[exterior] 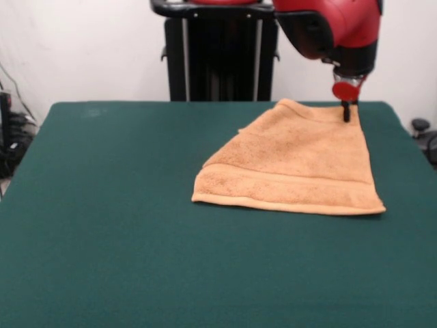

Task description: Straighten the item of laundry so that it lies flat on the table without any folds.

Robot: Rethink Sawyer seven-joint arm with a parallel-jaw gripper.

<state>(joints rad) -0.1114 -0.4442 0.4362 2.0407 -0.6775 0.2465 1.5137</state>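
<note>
Surface: dark green table (102, 239), felt-like cloth cover.
Lying on it: 1 orange-tan towel (293, 167), right of centre toward the far edge.
Towel state: far-left part folded over.

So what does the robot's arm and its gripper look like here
The arm is bulky and rounded, with a glossy red shell and black sections at its joint and wrist. Below the wrist sits a small red disc-shaped part, and under it the gripper shows as a thin black tip. No cables or markings are visible on it.
</note>
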